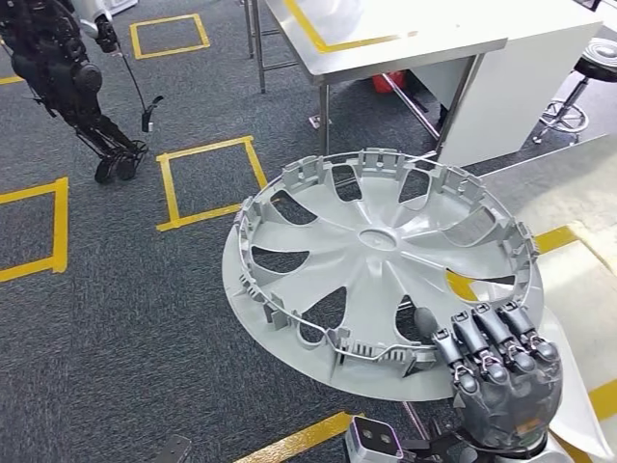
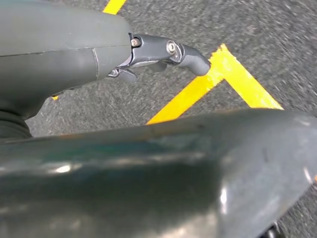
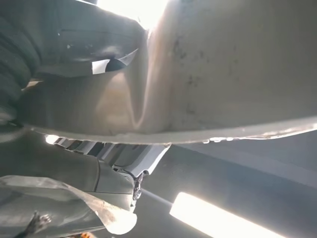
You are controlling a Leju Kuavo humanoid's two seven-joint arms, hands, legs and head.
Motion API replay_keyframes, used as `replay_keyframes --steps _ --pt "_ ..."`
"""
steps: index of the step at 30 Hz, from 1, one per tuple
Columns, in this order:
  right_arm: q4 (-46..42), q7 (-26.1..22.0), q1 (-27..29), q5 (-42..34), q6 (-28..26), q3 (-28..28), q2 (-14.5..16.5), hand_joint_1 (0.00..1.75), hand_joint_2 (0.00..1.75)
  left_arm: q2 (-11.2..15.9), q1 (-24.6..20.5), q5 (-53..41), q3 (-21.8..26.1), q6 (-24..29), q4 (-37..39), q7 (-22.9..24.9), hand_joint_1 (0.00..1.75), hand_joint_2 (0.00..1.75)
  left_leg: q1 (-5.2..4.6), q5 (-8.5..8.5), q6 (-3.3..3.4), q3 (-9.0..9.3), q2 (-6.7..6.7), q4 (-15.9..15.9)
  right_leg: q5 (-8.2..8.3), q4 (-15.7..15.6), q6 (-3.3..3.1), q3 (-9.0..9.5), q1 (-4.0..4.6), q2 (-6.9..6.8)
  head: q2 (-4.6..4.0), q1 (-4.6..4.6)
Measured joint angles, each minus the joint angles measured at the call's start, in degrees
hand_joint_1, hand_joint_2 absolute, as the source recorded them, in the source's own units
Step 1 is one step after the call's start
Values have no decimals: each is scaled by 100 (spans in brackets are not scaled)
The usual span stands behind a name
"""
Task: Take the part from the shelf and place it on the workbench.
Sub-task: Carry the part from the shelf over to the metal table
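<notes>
Over the grey carpet (image 1: 109,318) in front of me, my right hand (image 1: 502,371) grips the wheel cover (image 1: 378,241) at the part of its rim nearest my body, my dark fingers (image 1: 484,338) curled over the rim's edge onto the ribbed inner face. That cover is a pale grey disc with spokes and oval openings, its inner side turned up toward me and tilted a little, held in the air with nothing under it but the floor. Beyond the wheel cover stands a white workbench (image 1: 437,39) on metal legs, well apart from it, with a yellow stripe along its top. Yellow tape squares (image 1: 207,183) mark the carpet beyond the cover and to its left. From my right wrist, the cover's pale underside (image 3: 232,69) lies pressed close against my hand. My left hand (image 2: 149,54) hangs over carpet and yellow tape, one finger (image 2: 186,54) stretched out and nothing in it.
</notes>
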Motion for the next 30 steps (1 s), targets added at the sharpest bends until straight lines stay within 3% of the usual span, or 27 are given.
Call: replay_keyframes --steps 2,4,6,8,10,11,12,13,14,15,17,19,21,22,24,25,27,28,29,30 --pt "1 -3 -2 0 0 3 1 175 175 -9 -12 -1 -20 1 0 -1 0 0 -25 -33 -46 34 100 5 198 -706 -56 409 49 -245 0 -1" --pt "1 -6 3 0 0 2 2 175 175 -9 -14 17 -32 23 0 -4 0 0 -56 -53 -89 54 199 8 193 -936 -118 542 94 -333 0 -6" --pt "-3 -3 31 0 -1 -6 2 175 175 -8 -18 62 -39 60 0 -15 0 0 -59 -77 -138 84 298 -3 213 -960 -181 545 86 -210 0 -9" --pt "-20 2 69 0 -2 -8 2 175 175 -7 -34 131 -39 107 0 -32 0 0 -40 -223 -189 53 152 151 235 -993 -245 563 59 -96 0 -30" --pt "-34 6 99 0 -2 -3 2 175 175 -2 -34 207 -34 152 0 -44 0 0 -27 -559 -208 -205 -123 764 243 -1007 -294 576 47 21 0 -68" --pt "-34 8 109 0 -2 -2 2 175 175 1 -21 239 -30 168 0 -46 0 0 -26 -728 -208 -397 -189 1166 243 -1005 -310 576 51 91 0 -79" --pt "-34 13 120 0 -2 -3 2 175 175 6 -4 264 -25 181 0 -46 0 0 -27 -821 -207 -560 -216 1488 242 -1003 -318 578 56 172 0 -83" --pt "-34 17 131 0 -1 -4 2 175 175 10 9 281 -18 195 0 -45 0 0 -28 -801 -203 -646 -227 1626 242 -997 -321 580 60 254 0 -82" --pt "-34 21 140 0 -1 -4 2 175 175 19 15 295 -12 212 0 -45 0 0 -28 -664 -194 -634 -241 1542 243 -990 -321 585 62 337 0 -83" --pt "-34 24 147 0 0 -5 2 175 175 30 15 306 -6 228 0 -45 0 0 -26 -441 -180 -526 -276 1252 242 -981 -318 591 61 416 0 -84" --pt "-34 27 150 0 0 -4 2 175 175 54 8 317 1 251 1 -45 0 0 -7 -66 -144 -227 -493 504 237 -953 -297 583 60 551 0 -82" --pt "-36 33 149 0 -1 -4 2 175 175 69 4 326 2 260 2 -45 0 0 -1 15 -118 -79 -655 127 252 -936 -235 534 49 666 0 -82" --pt "-45 37 160 0 -2 -4 2 175 175 67 -1 342 7 272 2 -45 0 0 -10 10 -84 -68 -596 74 282 -947 -155 480 30 764 0 -82" --pt "-52 38 174 0 -2 -5 1 175 175 64 -8 350 11 283 3 -45 0 0 -5 28 -53 -61 -543 48 266 -923 -122 446 29 723 0 -79" --pt "-68 37 182 0 -2 -5 0 175 175 58 -23 358 27 300 4 -47 0 0 15 57 7 -45 -427 2 77 -613 -73 268 40 477 0 -44" --pt "-74 36 184 0 -2 -5 -1 175 175 64 -22 360 36 307 5 -48 0 0 11 60 25 -41 -361 -4 -90 -288 -53 107 38 314 0 -27" --pt "-78 35 181 0 -2 -6 -2 175 175 71 -4 364 50 313 6 -49 0 0 1 52 42 -42 -218 -2 -377 432 -14 -246 20 168 0 -12" --pt "-78 35 187 0 -1 -9 -2 175 175 73 1 367 54 314 7 -50 0 0 -3 46 44 -40 -144 -2 -407 618 -1 -337 10 144 0 -11" --pt "-78 35 194 0 -1 -12 -2 175 175 73 1 369 56 314 7 -52 0 0 -4 39 42 -34 -76 -1 -335 593 5 -319 3 127 0 -11" --pt "-78 34 201 0 -1 -16 -3 175 175 72 -2 375 57 313 6 -57 0 0 -5 29 33 -24 -14 0 -179 341 2 -180 -1 90 0 -9"
